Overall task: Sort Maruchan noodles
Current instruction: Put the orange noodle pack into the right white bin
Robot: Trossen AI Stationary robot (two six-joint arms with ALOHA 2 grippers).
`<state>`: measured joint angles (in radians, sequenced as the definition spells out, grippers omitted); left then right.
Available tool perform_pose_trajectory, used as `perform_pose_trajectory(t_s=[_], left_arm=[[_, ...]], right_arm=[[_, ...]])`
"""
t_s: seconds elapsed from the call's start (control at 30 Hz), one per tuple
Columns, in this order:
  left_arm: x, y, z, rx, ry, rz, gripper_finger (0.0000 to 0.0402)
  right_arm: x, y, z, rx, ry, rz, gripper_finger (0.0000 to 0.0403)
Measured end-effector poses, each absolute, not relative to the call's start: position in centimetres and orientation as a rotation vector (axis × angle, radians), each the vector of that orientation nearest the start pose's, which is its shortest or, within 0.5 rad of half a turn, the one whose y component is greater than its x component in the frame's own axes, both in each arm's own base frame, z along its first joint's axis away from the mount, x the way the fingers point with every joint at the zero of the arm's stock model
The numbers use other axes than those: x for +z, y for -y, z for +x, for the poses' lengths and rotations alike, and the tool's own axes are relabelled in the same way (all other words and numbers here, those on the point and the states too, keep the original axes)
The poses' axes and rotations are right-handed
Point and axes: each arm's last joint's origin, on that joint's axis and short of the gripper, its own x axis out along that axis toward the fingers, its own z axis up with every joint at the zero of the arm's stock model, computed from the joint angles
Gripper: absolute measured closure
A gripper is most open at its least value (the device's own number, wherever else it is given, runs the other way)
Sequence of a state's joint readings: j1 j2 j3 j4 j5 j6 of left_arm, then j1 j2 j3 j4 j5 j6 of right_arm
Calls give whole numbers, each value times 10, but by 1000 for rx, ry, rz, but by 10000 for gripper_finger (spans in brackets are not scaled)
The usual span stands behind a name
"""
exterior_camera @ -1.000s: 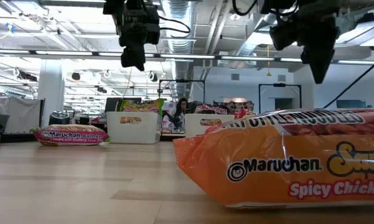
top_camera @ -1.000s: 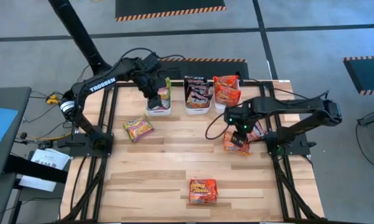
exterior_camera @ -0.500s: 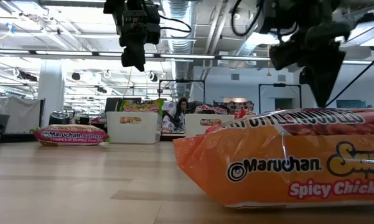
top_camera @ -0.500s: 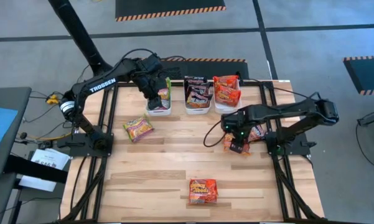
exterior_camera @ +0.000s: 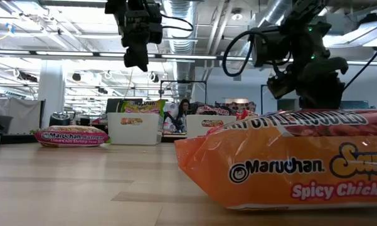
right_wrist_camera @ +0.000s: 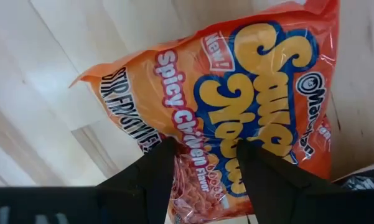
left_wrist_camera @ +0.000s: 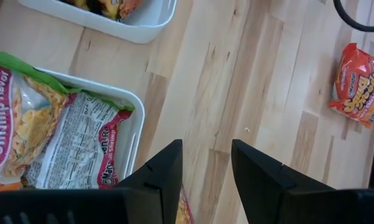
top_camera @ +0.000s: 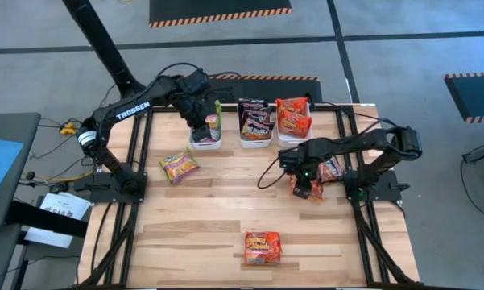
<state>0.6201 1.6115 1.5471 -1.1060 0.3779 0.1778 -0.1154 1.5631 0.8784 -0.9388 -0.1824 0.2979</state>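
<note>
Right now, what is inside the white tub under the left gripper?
The white tub holds green-edged shrimp noodle packets. The left gripper hovers open above its edge. Anything beneath those packets is covered.

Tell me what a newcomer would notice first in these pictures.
First, the right hand poised low, open, over an orange Spicy Chicken packet near the table's right edge. Next, three white tubs in a row at the far edge, already holding sorted noodles, with the left hand open above the leftmost one. Other loose packets include a green-edged one on the left and an orange one at the near edge.
</note>
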Motion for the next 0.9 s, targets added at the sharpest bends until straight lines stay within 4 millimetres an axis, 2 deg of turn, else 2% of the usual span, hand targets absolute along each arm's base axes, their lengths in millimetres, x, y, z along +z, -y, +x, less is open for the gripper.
perform_pose_trajectory(t_s=[0.23, 0.33, 0.67, 0.77, 0.9], left_arm=[[324, -175, 264, 130, -1034, -411, 279], [324, -175, 263, 140, -1040, -407, 279], [324, -176, 263, 178, -1057, -386, 279], [324, -176, 263, 174, -1057, -379, 279], [324, -177, 263, 164, -1056, -361, 279]], right_arm=[[153, 23, 246, -147, -1616, 460, 207], [153, 24, 247, -156, -1607, 475, 238], [153, 27, 252, -138, -1558, 573, 385], [157, 27, 256, -133, -1540, 570, 394], [175, 28, 264, -132, -1449, 532, 398]])
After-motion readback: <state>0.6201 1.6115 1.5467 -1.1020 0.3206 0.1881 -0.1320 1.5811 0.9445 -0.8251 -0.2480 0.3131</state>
